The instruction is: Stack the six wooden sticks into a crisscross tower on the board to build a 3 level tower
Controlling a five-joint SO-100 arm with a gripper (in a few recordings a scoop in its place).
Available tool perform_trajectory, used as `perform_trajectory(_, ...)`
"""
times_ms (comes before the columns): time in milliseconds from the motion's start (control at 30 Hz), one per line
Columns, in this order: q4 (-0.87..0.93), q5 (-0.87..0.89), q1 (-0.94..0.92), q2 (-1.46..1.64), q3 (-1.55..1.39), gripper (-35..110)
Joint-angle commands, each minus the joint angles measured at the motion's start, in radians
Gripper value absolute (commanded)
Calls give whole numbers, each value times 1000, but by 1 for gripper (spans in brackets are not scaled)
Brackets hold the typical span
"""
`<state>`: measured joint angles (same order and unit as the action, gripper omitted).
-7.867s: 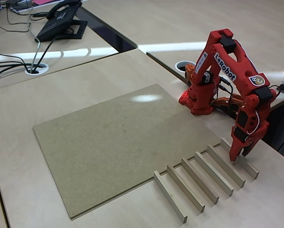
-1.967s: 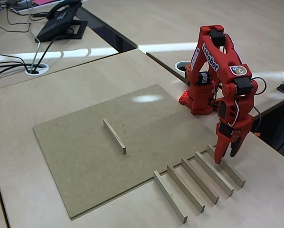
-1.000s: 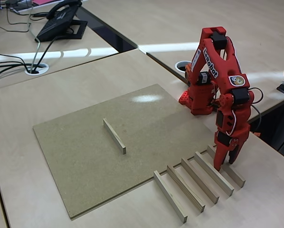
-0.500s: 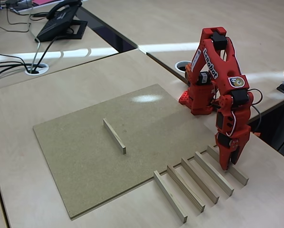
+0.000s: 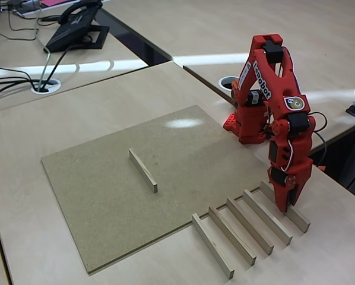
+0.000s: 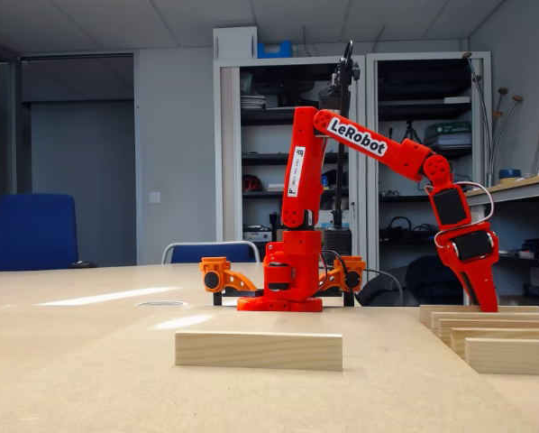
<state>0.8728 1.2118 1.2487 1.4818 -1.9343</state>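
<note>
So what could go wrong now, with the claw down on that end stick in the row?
Two things, probably. The claw sits on the rightmost stick, whose neighbour lies close beside it, so a finger could nudge that one out of line. It seems to grip the stick near its middle, but the stick may still tilt when lifted and land crooked beside the single stick on the board.

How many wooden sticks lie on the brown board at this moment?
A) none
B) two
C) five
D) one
D: a single stick lies on the board; the other five sticks lie in a row on the desk beside it, where the pincer is.
</note>
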Motion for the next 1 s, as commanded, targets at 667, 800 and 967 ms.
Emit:
perform_trajectory(667,594,-716,-676,209,304,0)
perform_trajectory(800,611,-870,-816,206,242,0)
perform_trajectory(967,588,-1005,-936,209,167,0)
